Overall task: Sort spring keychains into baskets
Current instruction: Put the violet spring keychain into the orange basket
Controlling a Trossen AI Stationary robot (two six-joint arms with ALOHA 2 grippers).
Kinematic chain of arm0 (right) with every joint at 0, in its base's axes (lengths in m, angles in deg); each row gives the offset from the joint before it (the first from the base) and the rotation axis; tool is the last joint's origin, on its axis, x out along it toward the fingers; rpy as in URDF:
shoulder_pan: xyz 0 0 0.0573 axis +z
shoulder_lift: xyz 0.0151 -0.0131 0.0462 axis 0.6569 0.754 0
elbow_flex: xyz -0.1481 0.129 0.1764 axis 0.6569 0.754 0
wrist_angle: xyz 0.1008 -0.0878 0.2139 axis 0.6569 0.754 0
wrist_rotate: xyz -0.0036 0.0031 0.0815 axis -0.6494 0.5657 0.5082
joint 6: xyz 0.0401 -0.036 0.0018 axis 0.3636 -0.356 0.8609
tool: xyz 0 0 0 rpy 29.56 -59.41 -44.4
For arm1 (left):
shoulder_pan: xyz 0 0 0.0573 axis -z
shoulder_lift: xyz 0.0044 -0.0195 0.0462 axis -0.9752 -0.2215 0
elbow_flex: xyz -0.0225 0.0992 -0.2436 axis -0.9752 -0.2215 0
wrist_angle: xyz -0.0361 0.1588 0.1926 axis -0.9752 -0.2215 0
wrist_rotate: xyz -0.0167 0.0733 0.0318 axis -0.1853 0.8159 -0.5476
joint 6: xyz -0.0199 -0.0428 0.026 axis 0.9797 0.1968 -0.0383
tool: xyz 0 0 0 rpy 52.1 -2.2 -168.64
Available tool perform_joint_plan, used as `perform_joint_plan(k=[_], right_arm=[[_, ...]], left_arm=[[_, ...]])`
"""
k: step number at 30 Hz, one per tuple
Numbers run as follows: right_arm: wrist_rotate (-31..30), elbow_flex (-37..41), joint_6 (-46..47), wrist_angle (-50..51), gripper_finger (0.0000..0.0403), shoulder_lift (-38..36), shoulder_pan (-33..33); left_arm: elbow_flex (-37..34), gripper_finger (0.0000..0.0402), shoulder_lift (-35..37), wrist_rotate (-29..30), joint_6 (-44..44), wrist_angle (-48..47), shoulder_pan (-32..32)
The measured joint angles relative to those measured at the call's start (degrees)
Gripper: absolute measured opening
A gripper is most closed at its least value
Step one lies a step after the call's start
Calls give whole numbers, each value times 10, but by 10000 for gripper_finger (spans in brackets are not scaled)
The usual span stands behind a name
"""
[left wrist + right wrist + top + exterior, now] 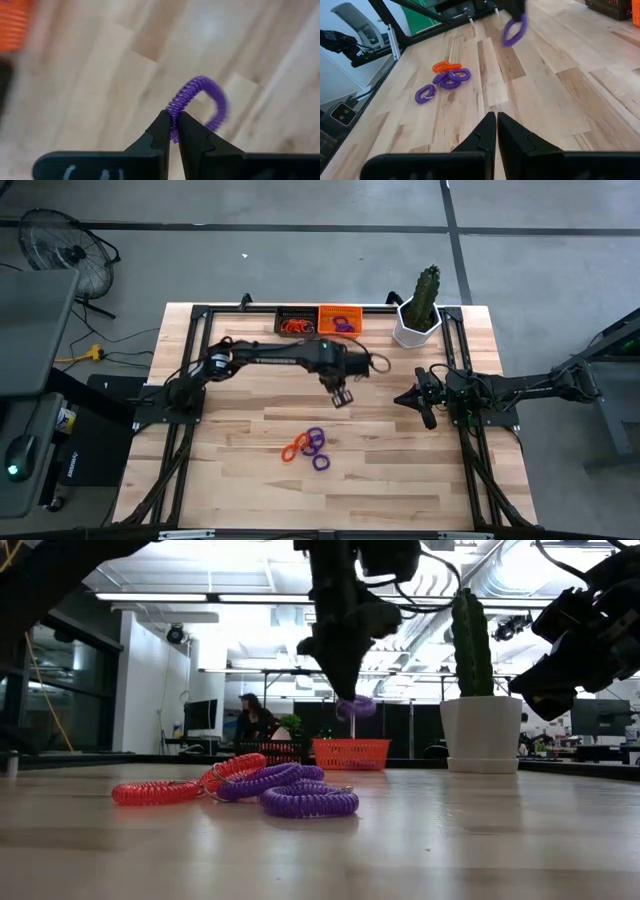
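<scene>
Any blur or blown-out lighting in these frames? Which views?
Left wrist view: tabletop smeared, orange patch in one corner blurred; the purple keychain in the left gripper is fairly sharp. Low view: ceiling lights blown out, arms silhouetted. Right wrist view: hanging purple keychain soft. High view: even light.

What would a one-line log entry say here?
left gripper: shut on purple keychain, lifted | right gripper: shut, idle | pile: on table

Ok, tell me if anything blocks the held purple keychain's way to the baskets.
Nothing visible does. The left gripper holds the purple keychain above bare table; the black basket and orange basket sit beyond, at the far edge.
</scene>
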Motion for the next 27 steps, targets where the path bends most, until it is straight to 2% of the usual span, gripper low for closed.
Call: perform_joint_plan(k=[9,16,27], right_arm=[[0,0,0,0,12,0,0],[0,0,0,0,12,0,0],[0,0,0,0,12,0,0]], left_arm=[[0,19,20,13,-5,6,-80],[0,19,20,-31,-17,31,-153],[0,19,20,-123,5,129,-256]])
